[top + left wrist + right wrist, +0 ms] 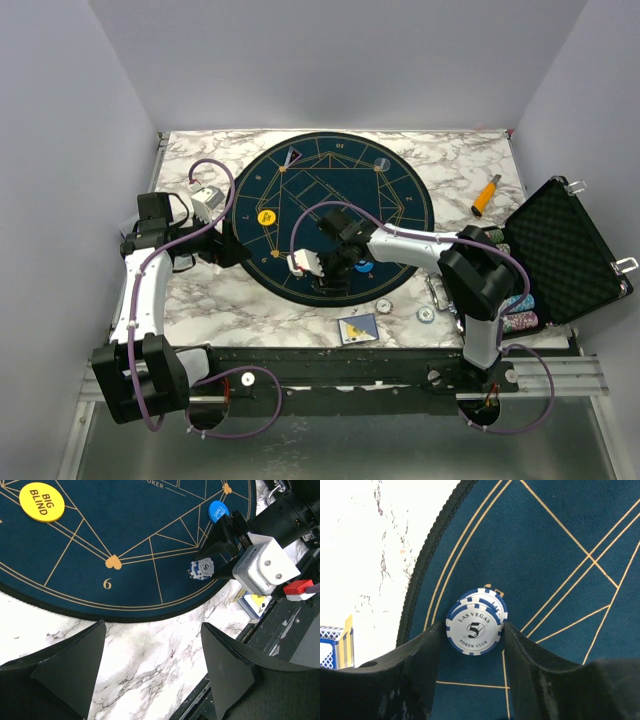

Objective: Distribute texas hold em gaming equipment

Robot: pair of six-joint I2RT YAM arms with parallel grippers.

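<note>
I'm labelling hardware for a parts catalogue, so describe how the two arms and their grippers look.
Both arms pair black joint housings with white link covers, and a purple cable loops along each. The left gripper has broad, matte black wedge-shaped fingers. The right gripper has similar black fingers, scuffed with pale marks; from the left wrist camera its body is a white block with two screws and a small red part.

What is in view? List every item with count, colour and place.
mat: one, dark blue, table centre
big blind disc: one, yellow, mat's left
small blind disc: one, blue, on mat
poker chips: two at least, white-blue, between right hand's fingers
loose chips: two, whitish, near marble edge
card pack: one, blue-backed, near edge
case: one, black, open, right
tool: one, orange, far right
left hand: open, beside mat
right hand: shut on poker chips
</note>
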